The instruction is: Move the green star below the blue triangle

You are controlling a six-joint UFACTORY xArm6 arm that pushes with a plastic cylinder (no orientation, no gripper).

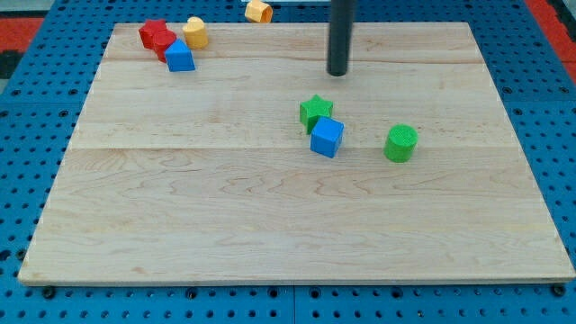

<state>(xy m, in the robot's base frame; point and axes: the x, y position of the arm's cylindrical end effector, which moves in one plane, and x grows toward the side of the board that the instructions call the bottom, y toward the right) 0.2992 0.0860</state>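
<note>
In the camera view, a pale wooden surface [270, 216] lies on a blue pegboard [27, 135]. My tip [337, 72] comes down from the view's top and ends over the upper middle of the surface, touching no block. The tool is a plain dark rod with no parts to part or close, so it holds nothing.

The green star [315, 112] sits near the middle of the surface, below my tip and a little to the view's left of it, with a clear gap between them. A blue cube [327, 137] touches the star at its lower right. A green cylinder [400, 143] stands apart, toward the view's right of the cube.

The blue triangle [179, 57] is in the upper left corner, well apart from the star. A red block [156, 37] touches it on its upper left, and a yellow block [195, 32] sits just beside it at the upper right. Another yellow block [258, 11] lies past the surface's top edge.
</note>
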